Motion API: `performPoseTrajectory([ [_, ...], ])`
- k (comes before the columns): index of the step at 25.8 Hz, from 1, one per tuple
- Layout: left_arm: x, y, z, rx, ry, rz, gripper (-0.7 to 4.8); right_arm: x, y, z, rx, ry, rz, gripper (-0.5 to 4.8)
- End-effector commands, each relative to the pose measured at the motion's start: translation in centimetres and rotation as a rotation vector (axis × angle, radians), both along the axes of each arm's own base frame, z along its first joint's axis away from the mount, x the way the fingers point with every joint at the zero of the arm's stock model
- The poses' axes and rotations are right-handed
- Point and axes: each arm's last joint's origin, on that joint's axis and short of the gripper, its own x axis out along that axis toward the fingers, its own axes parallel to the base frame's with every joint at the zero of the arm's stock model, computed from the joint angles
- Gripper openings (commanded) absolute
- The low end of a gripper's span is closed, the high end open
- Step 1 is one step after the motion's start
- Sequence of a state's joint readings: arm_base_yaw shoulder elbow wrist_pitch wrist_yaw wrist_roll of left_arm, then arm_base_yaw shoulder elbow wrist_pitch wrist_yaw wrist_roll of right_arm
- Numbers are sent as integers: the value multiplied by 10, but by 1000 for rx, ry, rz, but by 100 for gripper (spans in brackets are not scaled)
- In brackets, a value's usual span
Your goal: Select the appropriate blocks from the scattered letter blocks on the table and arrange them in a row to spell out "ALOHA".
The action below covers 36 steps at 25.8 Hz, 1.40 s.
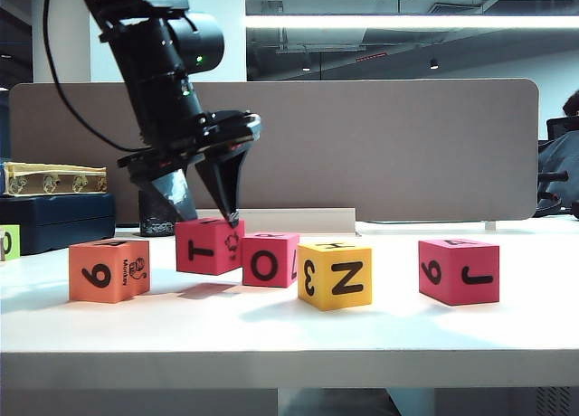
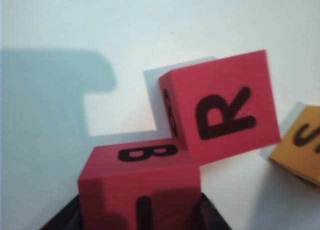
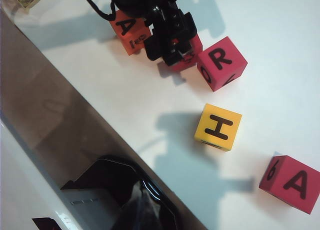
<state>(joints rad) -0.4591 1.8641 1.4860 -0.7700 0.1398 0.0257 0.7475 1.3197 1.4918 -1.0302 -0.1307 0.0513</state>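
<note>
Letter blocks sit scattered along the white counter (image 1: 271,335): in the exterior view, from left to right, an orange block (image 1: 109,269) showing a 9 on its front, a pink-red block (image 1: 208,245) with a T, a second pink-red block (image 1: 269,259) with an O just beside it, a yellow block (image 1: 335,273) with an N, and well apart to the right a third pink-red block (image 1: 459,269) with a J. The right wrist view shows their tops: A on the orange block, R on the second pink-red one, H on the yellow one, A on the far pink-red one. The left end effector (image 1: 232,219) points down over the T block, its fingertips at that block's top right edge; in the left wrist view its two dark fingers (image 2: 210,215) stand on either side of this block, part open around it, a B on the block's side face, though whether they press on its sides I cannot tell. The right end effector shows at the bottom of the right wrist view and is closed. A dark blue box (image 1: 54,219) rests at the far left, and a lime-green block (image 1: 9,242) peeks in at the frame's edge.
</note>
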Motion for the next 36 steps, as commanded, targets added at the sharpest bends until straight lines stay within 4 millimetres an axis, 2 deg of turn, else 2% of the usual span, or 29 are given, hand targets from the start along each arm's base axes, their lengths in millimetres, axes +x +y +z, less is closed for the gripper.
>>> performPoseTrajectory([
  [1, -7, -1, 2, 22, 57, -4, 272, -2, -1, 2, 1, -2, 1, -5],
  [25, -16, 7, -2, 115, 158, 54, 274, -2, -2, 1, -12, 10, 0, -5],
  [29, -16, 7, -2, 116, 160, 54, 286, -2, -2, 1, -11, 10, 0, -5],
  [33, -16, 7, -2, 114, 157, 53, 351, -2, -2, 1, -11, 10, 0, -5],
  [36, -15, 7, -2, 112, 151, 53, 351, -2, -2, 1, -11, 10, 0, -5],
])
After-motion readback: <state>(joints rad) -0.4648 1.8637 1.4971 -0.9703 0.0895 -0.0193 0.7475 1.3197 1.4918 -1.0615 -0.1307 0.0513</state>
